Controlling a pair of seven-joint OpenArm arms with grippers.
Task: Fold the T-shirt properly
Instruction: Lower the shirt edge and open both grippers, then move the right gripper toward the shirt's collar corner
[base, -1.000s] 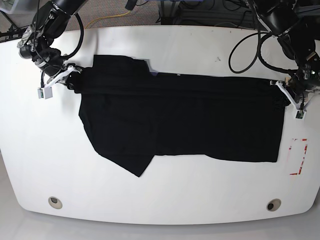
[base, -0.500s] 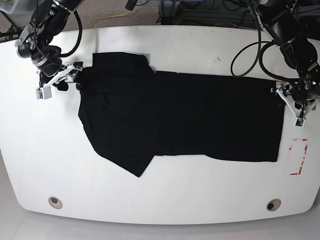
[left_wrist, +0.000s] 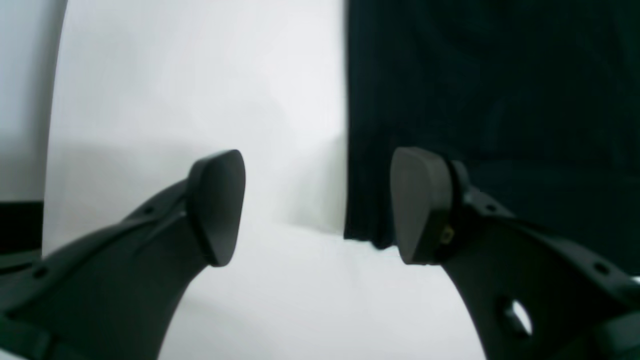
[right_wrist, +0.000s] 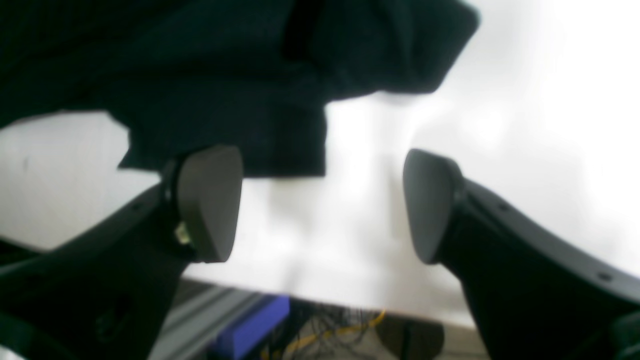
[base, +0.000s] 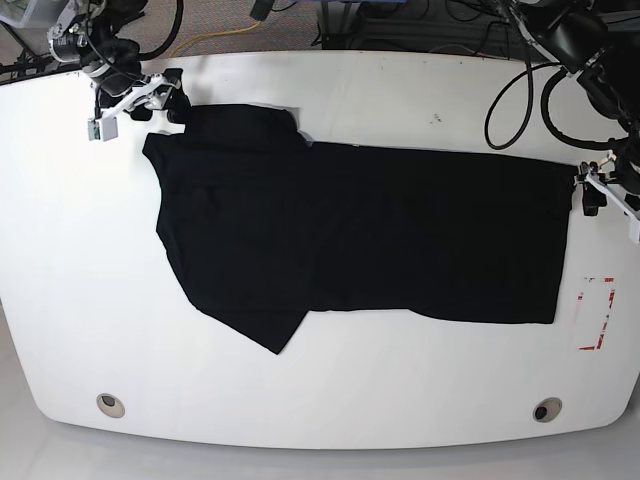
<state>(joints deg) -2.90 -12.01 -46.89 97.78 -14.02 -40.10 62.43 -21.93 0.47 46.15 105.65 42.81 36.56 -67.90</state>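
The black T-shirt (base: 380, 230) lies spread flat across the white table (base: 330, 400), with a sleeve flap pointing toward the front left. My right gripper (base: 135, 105) hovers open just off the shirt's far left corner. In the right wrist view that gripper (right_wrist: 322, 205) has nothing between its pads, and the T-shirt (right_wrist: 200, 65) lies beyond them. My left gripper (base: 610, 200) stands open at the shirt's right edge. In the left wrist view the left gripper (left_wrist: 317, 205) has bare table between its pads, and the T-shirt (left_wrist: 490, 100) hem lies under the right pad.
A red-and-white marking (base: 597, 312) sits on the table near the right edge. Two round holes (base: 111, 404) (base: 547, 409) are near the front edge. Cables and equipment crowd the floor behind the table's far edge.
Both grippers opened and let go of the T-shirt. The right one drew back toward the far left corner, the left one outward to the right. The shirt's top edge settled flat.
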